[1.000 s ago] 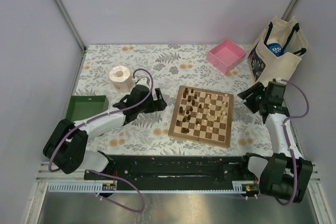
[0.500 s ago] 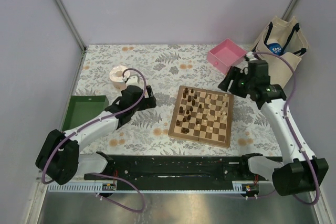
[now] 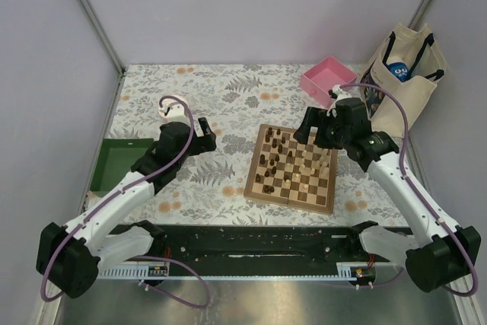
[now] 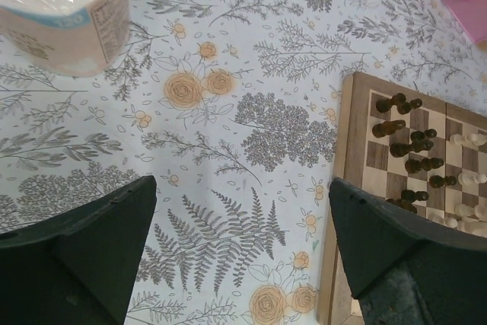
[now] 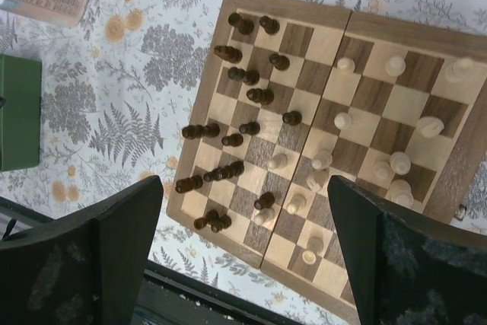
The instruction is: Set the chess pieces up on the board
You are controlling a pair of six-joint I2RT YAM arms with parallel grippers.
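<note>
The board (image 3: 289,202) lies at the table's centre on the floral cloth. Dark chess pieces (image 3: 272,154) crowd its left half, and pale chess pieces (image 3: 316,169) are scattered over its right half. My right gripper (image 3: 306,129) hovers open above the board's far right part; in the right wrist view the board (image 5: 251,1) fills the space between its fingers (image 5: 99,256), with dark pieces (image 5: 228,138) and pale pieces (image 5: 396,165) below. My left gripper (image 3: 207,141) hangs open and empty over bare cloth, left of the board (image 4: 351,150).
A pink tray (image 3: 329,80) sits at the back right beside a tote bag (image 3: 403,66). A green tray (image 3: 122,157) lies at the left edge. A wrapped paper roll (image 3: 171,106) stands behind my left arm, and shows in the left wrist view (image 4: 68,13).
My right arm has swung from the table's right edge leftward over the board, and its jaws have widened. My left arm has risen and pulled back from the board.
</note>
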